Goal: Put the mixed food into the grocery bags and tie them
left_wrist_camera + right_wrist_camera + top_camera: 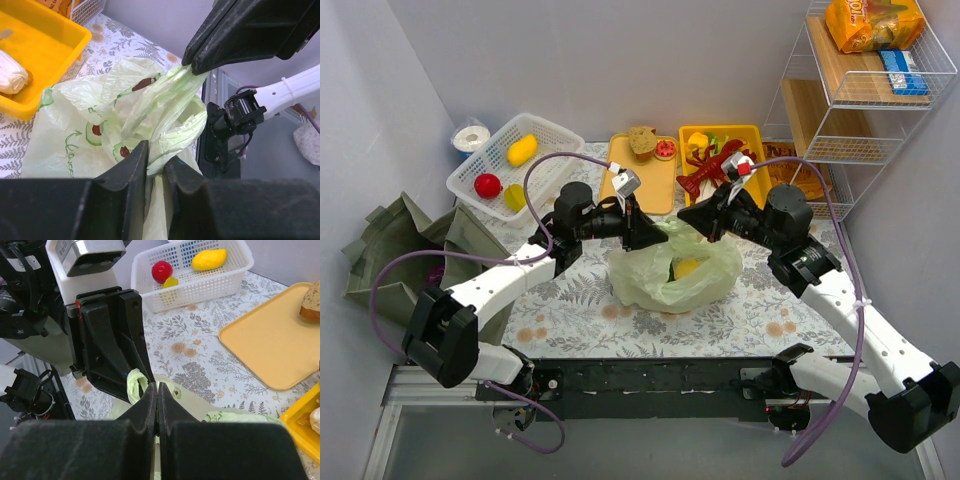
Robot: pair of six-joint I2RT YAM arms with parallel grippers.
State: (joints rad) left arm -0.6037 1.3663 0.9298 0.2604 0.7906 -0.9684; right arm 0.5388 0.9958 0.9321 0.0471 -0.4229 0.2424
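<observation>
A pale-green plastic grocery bag (675, 268) lies crumpled mid-table with a yellow piece (688, 266) showing inside. My left gripper (654, 236) is shut on one twisted handle (165, 145), its jaws (156, 156) pinching the film. My right gripper (691, 222) is shut on the other handle (187, 75), with thin green film between its tips (158, 386). The two grippers face each other just above the bag. The olive-grey tote (400, 250) lies slumped at the left. A bread bun (642, 140) and the red lobster (712, 160) sit on trays behind.
A white slatted basket (548, 128) with yellow and red toy fruit stands back left. An orange tray (645, 178) and a yellow bin (752, 135) sit at the back centre. A wire shelf (860, 100) holding an orange snack packet stands at the right.
</observation>
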